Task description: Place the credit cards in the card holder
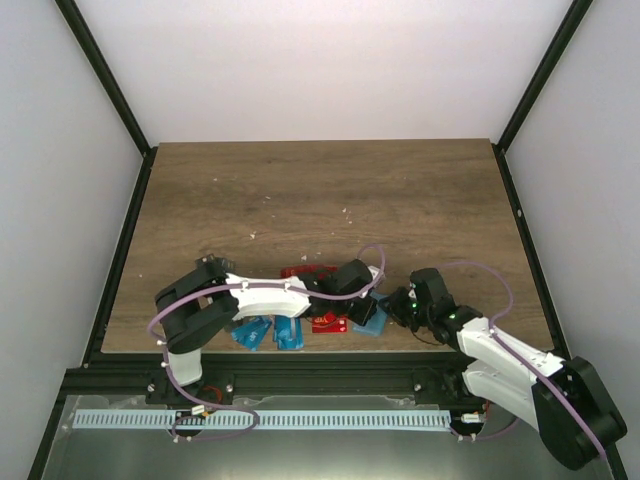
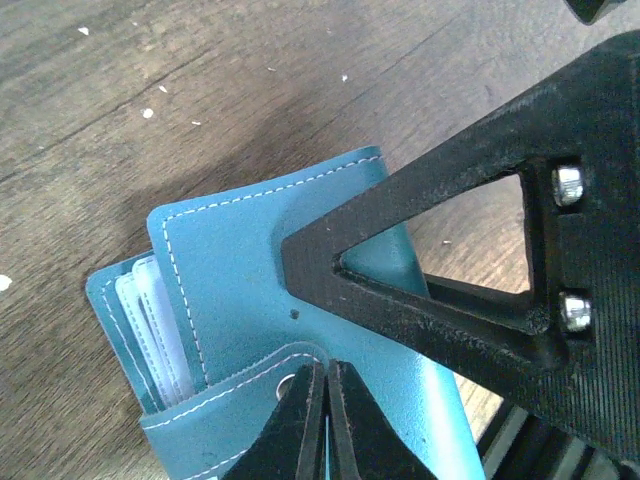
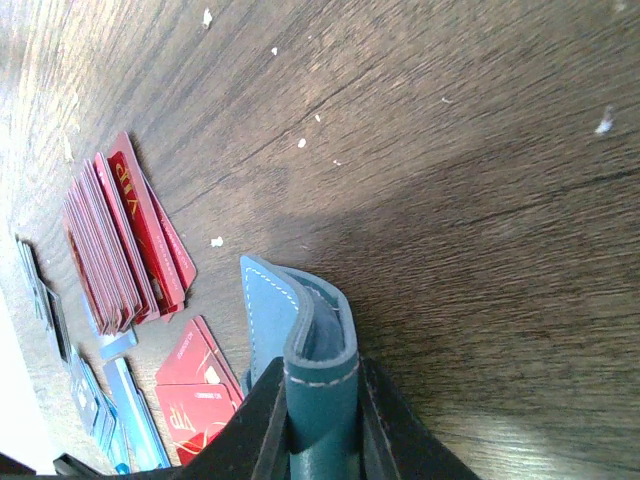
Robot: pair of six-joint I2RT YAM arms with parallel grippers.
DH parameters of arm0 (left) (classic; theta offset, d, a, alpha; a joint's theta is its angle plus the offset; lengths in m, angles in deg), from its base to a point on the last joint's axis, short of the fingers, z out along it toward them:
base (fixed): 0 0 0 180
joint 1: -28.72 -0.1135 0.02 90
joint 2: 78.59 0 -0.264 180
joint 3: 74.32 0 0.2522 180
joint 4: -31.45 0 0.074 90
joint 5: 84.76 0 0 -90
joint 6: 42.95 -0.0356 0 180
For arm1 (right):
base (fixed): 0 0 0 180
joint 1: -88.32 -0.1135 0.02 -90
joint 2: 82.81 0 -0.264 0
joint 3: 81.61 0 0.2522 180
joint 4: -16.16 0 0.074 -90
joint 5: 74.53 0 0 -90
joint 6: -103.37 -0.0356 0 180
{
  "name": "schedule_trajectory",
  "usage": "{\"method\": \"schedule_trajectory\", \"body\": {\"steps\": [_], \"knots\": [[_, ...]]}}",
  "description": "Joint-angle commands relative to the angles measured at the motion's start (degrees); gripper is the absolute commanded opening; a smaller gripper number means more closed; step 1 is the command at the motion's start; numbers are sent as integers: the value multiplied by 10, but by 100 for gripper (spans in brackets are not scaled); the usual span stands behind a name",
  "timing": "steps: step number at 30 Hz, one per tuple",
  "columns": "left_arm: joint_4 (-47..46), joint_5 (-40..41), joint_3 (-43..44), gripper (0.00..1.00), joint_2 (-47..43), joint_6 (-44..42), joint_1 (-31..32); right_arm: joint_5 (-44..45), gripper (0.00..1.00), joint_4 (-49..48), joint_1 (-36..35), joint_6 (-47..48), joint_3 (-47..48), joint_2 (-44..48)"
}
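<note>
Card holder (image 2: 240, 270) is held up between both tools, close to the near edge of the bench (image 1: 300, 190).
- Left tool (image 2: 325, 378): jaws fully closed, pinching the snap flap (image 2: 262, 385).
- Right tool (image 3: 320, 385): jaws narrow, clamped on the holder's folded spine.
- Inner sleeves (image 2: 150, 320) show, fanned.

Judgement: the step is spreading the holder open. Draw the flap away gently with the spine clamp steady until a pocket gapes. One tool must then release to fetch a card.

Red cards (image 3: 120, 240) and blue cards (image 3: 135, 415) lie near the holder on its left, along the front edge. Room is tight there. The far half of the bench is open.
</note>
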Motion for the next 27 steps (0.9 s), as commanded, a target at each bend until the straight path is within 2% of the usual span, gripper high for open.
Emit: {"method": "schedule_trajectory", "body": {"steps": [1, 9, 16, 22, 24, 27], "knots": [[-34, -112, -27, 4, 29, -15, -21, 19, 1, 31, -6, 6, -15, -2], [-40, -202, -18, 4, 91, -22, -43, 11, 1, 3, -6, 21, -28, 7], [-5, -216, 10, 4, 150, -22, -55, -2, 1, -19, -6, 37, -41, 12], [-42, -298, -15, 4, 173, -17, -109, -17, 1, -50, -6, 58, -72, 46], [-30, -318, -8, 4, 188, -25, -120, -24, 1, -60, -6, 65, -82, 61], [30, -307, 33, 4, 217, -47, -123, -35, 1, -72, -6, 79, -91, 78]]}}
